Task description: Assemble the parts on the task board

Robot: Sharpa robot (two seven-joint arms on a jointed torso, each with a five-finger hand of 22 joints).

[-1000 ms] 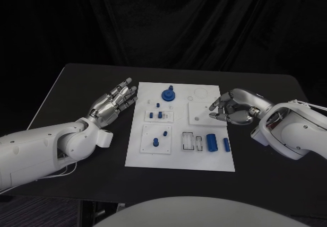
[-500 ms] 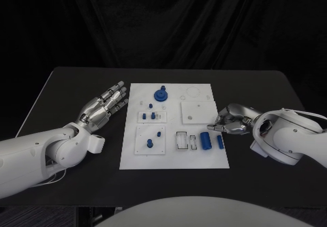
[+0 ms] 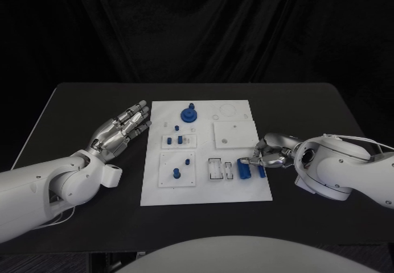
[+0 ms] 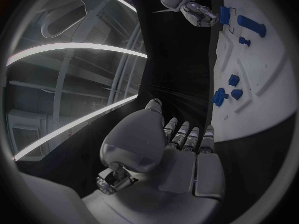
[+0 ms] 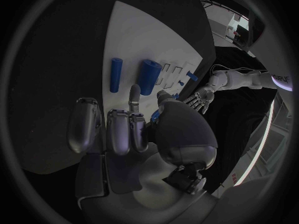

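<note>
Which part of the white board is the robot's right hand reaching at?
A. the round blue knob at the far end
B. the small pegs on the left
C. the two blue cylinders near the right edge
C: the silver right hand hovers by the two blue cylinders.

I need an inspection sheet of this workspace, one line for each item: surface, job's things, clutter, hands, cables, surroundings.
Surface: black table, bare around the board.
Job's things: white task board in the middle; blue parts on it, among them a thick cylinder and a thin rod lying side by side.
Clutter: nothing seen.
Hands: left hand beside the board, fingers apart, holding nothing; right hand at the thick cylinder, whether it grips cannot be told.
Cables: thin white cable on the right arm.
Surroundings: black curtain behind.
</note>
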